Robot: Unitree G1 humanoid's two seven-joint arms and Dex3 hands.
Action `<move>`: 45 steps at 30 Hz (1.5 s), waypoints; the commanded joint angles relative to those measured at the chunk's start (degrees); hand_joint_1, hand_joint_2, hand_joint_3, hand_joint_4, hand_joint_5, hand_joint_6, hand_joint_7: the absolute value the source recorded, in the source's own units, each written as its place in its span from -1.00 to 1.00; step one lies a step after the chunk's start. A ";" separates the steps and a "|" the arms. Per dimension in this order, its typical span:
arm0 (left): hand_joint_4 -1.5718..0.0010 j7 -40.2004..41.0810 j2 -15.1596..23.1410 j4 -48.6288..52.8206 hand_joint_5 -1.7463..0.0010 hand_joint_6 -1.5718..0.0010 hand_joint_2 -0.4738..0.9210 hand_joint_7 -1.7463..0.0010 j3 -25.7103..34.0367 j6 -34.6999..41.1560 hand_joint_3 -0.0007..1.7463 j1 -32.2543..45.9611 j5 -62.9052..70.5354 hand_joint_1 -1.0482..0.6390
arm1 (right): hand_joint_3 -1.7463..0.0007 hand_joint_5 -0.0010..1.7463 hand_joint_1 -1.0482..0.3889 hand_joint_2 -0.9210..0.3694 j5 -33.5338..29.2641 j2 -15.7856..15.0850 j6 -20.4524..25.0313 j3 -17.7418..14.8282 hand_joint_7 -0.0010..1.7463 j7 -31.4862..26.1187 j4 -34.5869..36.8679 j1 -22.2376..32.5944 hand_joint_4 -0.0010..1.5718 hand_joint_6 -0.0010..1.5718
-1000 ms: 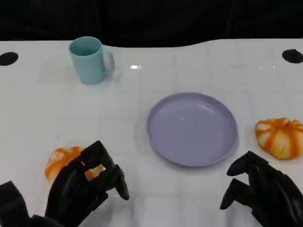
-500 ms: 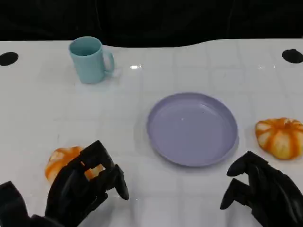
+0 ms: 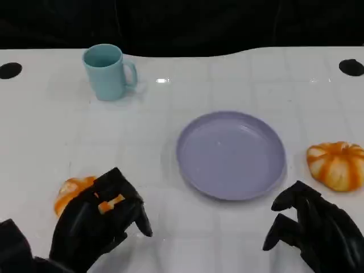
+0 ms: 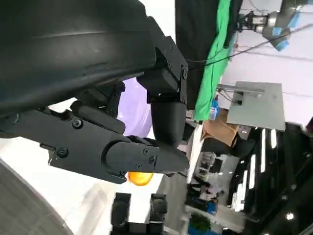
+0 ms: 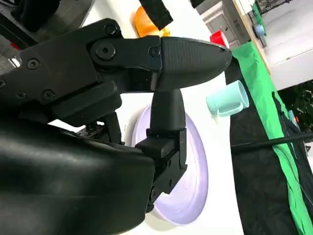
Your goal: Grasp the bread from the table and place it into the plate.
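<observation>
The bread (image 3: 69,190) lies on the counter (image 3: 239,85), left of the plate (image 3: 230,154), partly covered by the left hand (image 3: 96,224). Its fingers (image 3: 122,202) are in the air, not around it (contact apparently not made). A shallow grasp could let it slip away.

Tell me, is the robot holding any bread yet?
Not that the pictures show. The left hand hangs over the orange bread with fingers in the air, not around it; there is no grip. The right hand holds nothing.
</observation>
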 commanded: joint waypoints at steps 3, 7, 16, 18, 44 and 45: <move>0.23 1.20 4.04 -2.45 -0.37 0.02 1.00 0.45 -0.52 -2.00 -0.77 -0.40 4.17 -0.47 | 0.41 1.00 -0.26 -1.00 -0.83 -0.24 -1.30 0.06 0.93 -0.22 -0.08 -0.26 -0.22 -0.46; 0.26 3.76 6.25 -5.18 -0.16 -0.01 1.00 0.76 -1.08 -3.49 -0.81 0.00 9.09 -0.48 | 0.39 1.00 -0.25 -1.00 -0.91 -0.23 -1.39 0.13 0.92 0.06 -0.11 -0.20 -0.22 -0.46; 0.60 6.29 15.35 -13.55 0.11 0.29 1.00 0.98 -2.13 -1.60 -0.83 -0.14 19.86 -0.45 | 0.43 1.00 -0.28 -1.00 -0.50 -0.25 -0.14 -0.18 0.92 -0.48 -0.86 -0.02 -0.22 -0.43; 0.68 6.94 17.38 -15.14 0.26 0.39 1.00 0.99 -2.45 -1.59 -0.88 -0.23 22.69 -0.41 | 0.42 1.00 -0.27 -1.00 -0.45 -0.34 -0.49 -0.28 0.91 -0.21 -0.71 -0.05 -0.23 -0.44; 1.00 8.91 33.79 -32.29 0.80 0.78 0.96 1.00 -9.14 11.65 -0.98 -1.42 67.23 -0.48 | 0.39 1.00 -0.24 -1.00 -0.25 -0.53 -0.01 -0.46 0.96 -0.05 -1.02 0.01 -0.21 -0.47; 1.00 8.52 33.95 -32.05 0.82 0.79 0.94 1.00 -10.02 12.40 -0.99 -1.89 69.01 -0.47 | 0.39 1.00 -0.24 -1.00 -0.26 -0.55 0.09 -0.43 0.96 -0.09 -1.10 0.05 -0.21 -0.47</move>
